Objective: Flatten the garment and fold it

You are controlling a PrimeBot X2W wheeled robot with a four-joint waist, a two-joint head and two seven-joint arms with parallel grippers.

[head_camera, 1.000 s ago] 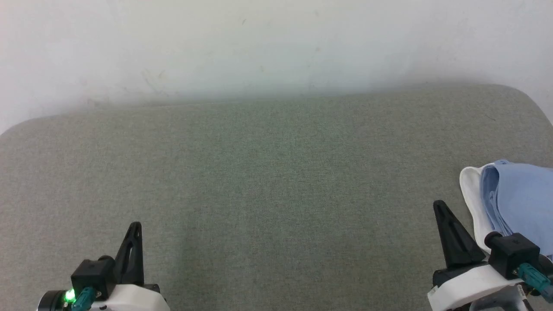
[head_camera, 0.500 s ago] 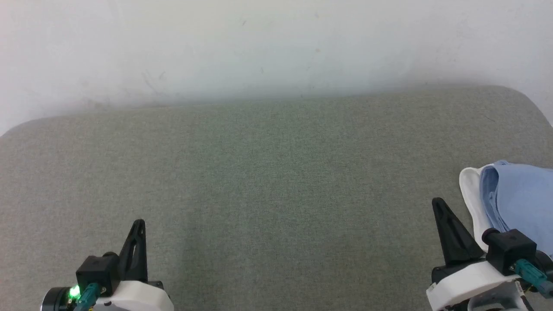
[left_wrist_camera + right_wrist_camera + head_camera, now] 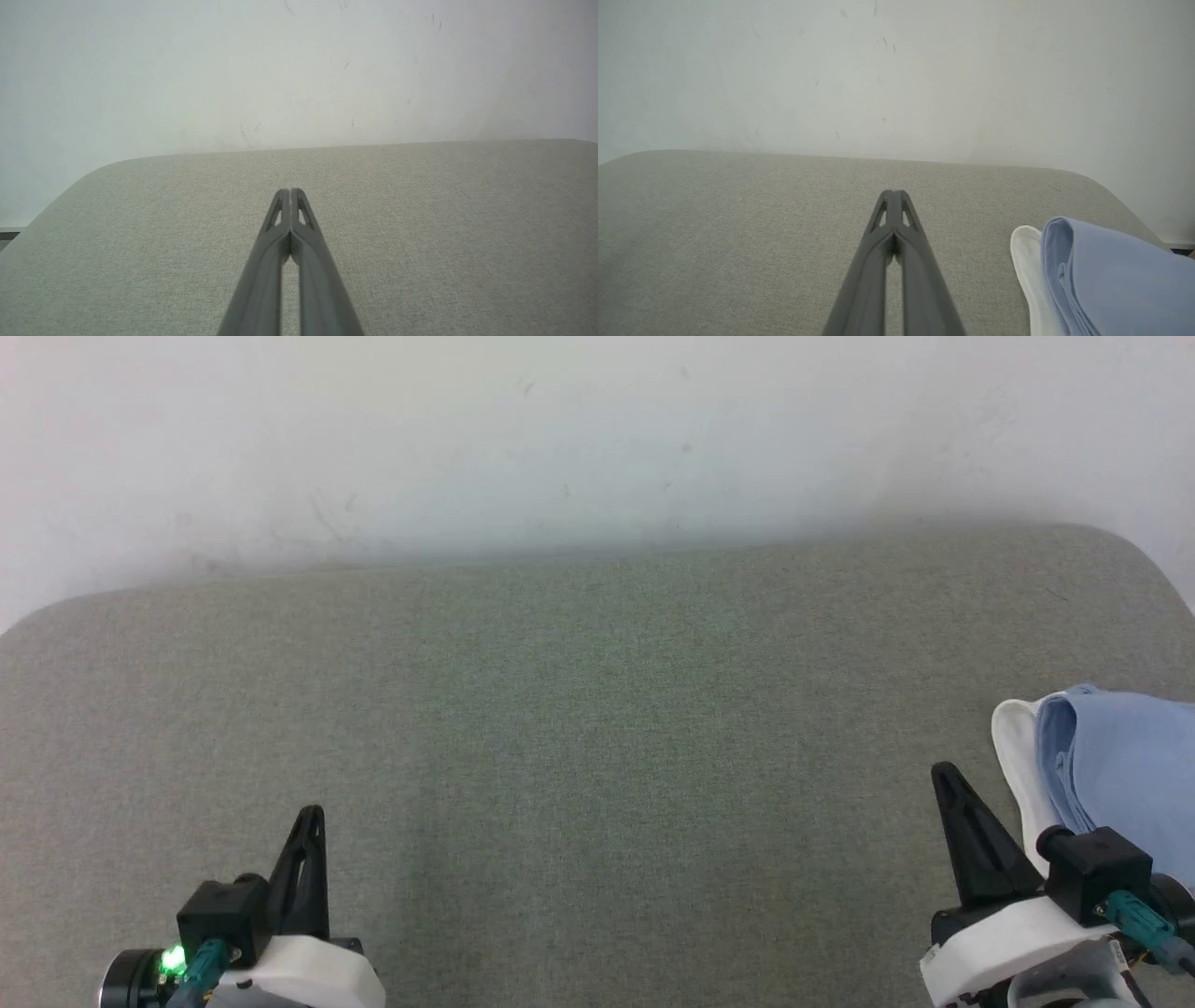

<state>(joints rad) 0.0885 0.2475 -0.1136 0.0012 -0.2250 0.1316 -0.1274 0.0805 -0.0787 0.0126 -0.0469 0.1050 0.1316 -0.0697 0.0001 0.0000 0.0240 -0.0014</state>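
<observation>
left: the left gripper (image 3: 311,819) sits low over the near part of the grey-green padded surface (image 3: 597,709). its fingers are pressed together with nothing between them. its wrist view gives bare fabric ahead, up to the pale wall (image 3: 597,429).

centre: bare fabric runs across the middle, so there is room to spread a shirt.

right: the right gripper (image 3: 945,777) is likewise closed and empty. just beside it on its right, not touching the fingers, lies the garment (image 3: 1116,765). it is a light blue bundle in stacked layers, with a separate folded white cloth under it, showing on the side toward the gripper. it lies near the surface's right end and is cut off by the frame (so i cannot tell how tidy the whole is).

judgement: no step is under grip and both arms are at rest. if flattening is yet to do, the right jaws must part, take the near layers and draw the shirt to the centre, with the left arm joining to spread it. i see no obstruction. the one risk is the rounded corner nearby, where cloth could slide off.
</observation>
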